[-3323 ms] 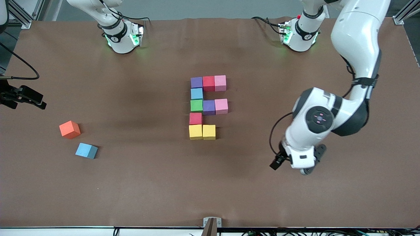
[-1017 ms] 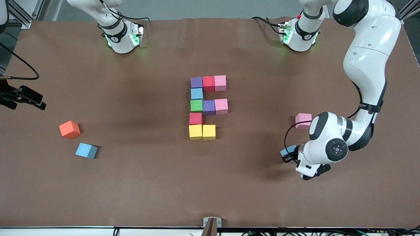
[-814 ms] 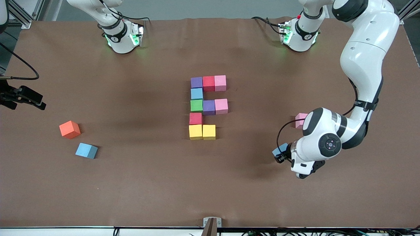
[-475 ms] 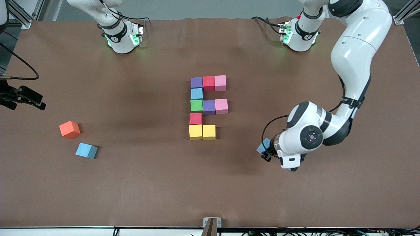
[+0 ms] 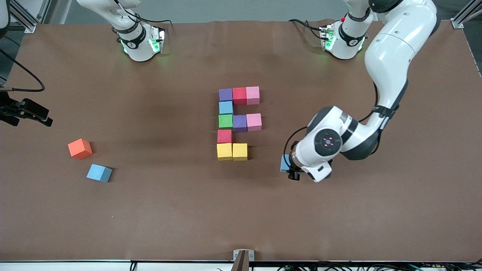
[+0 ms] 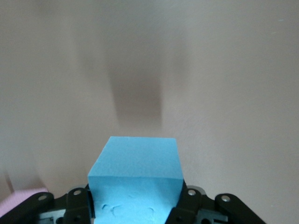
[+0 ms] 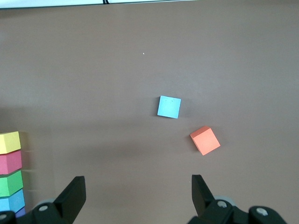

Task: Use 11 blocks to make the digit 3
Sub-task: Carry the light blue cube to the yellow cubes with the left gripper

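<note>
The left arm reaches from its base in a bent arc, wrist turned down. The left gripper [image 5: 289, 170] hangs in the air, fingers [image 6: 79, 205] clamped. The right gripper [image 7: 135, 196] waits at the table's edge, jaws spread wide.

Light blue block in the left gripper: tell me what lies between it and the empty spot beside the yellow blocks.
Nothing visible. The left gripper holds the light blue block over bare table, and only bare cloth lies between it and the yellow blocks.

Orange cube [image 5: 80, 148] on brown table [image 5: 150, 210], tilted askew
</note>
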`<action>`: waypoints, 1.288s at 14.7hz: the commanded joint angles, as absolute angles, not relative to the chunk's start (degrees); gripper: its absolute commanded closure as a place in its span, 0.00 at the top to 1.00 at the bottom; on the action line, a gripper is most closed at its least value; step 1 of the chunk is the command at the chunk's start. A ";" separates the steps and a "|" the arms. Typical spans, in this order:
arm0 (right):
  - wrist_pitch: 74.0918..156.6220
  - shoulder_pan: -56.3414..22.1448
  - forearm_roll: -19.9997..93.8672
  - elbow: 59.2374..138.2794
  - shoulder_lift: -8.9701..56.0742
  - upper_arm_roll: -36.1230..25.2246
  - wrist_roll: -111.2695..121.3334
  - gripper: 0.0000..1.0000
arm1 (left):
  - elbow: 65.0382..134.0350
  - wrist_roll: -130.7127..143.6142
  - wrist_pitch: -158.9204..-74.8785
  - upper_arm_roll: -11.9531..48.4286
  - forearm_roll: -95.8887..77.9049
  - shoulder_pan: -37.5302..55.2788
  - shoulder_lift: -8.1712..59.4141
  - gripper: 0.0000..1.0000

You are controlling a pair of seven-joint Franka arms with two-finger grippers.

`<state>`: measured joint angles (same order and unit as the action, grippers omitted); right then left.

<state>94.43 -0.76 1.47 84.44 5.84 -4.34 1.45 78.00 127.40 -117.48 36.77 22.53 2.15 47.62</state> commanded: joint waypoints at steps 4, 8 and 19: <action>95.10 0.18 1.14 85.34 4.75 -3.43 1.14 1.00 | 78.93 147.55 -121.54 35.86 25.05 8.60 49.04 0.23; 95.18 0.09 1.14 85.34 4.75 -3.43 1.14 1.00 | 78.93 147.13 -124.09 35.77 25.14 9.67 50.80 0.21; 95.19 0.09 1.23 85.34 5.27 -3.43 1.14 1.00 | 81.83 138.69 -127.35 35.60 25.22 10.28 52.73 0.21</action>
